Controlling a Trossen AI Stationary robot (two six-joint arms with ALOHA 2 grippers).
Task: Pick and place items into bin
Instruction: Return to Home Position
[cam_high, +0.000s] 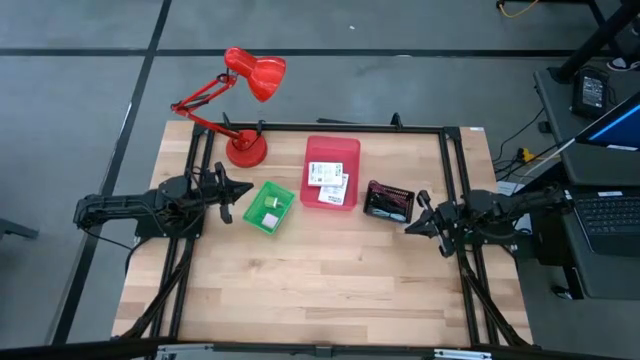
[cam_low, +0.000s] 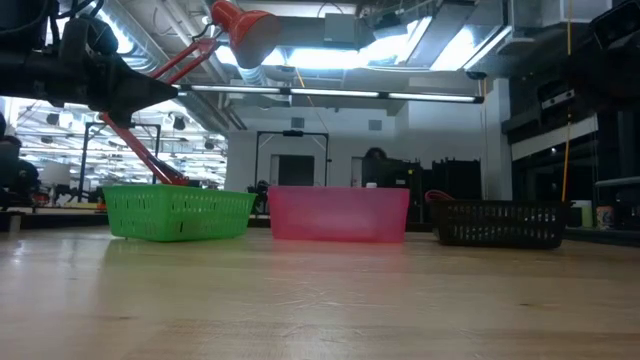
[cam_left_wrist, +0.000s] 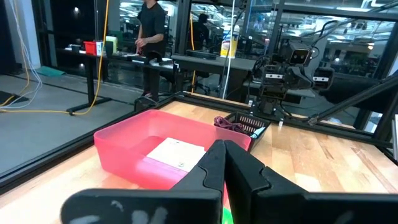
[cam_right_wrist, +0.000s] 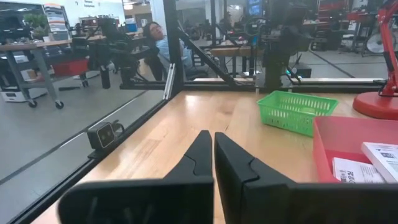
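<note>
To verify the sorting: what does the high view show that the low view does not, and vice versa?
Only high view: white packets inside the pink bin, and the right gripper near the black bin. Only low view: the bins' side walls, ceiling lights. Both: green bin, pink bin and black bin in a row, plus the red lamp.

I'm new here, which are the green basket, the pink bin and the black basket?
green basket (cam_low: 178, 213): low view, on its front mesh wall.
pink bin (cam_low: 338, 215): low view, on its front wall.
black basket (cam_low: 500, 225): low view, on its front wall.
</note>
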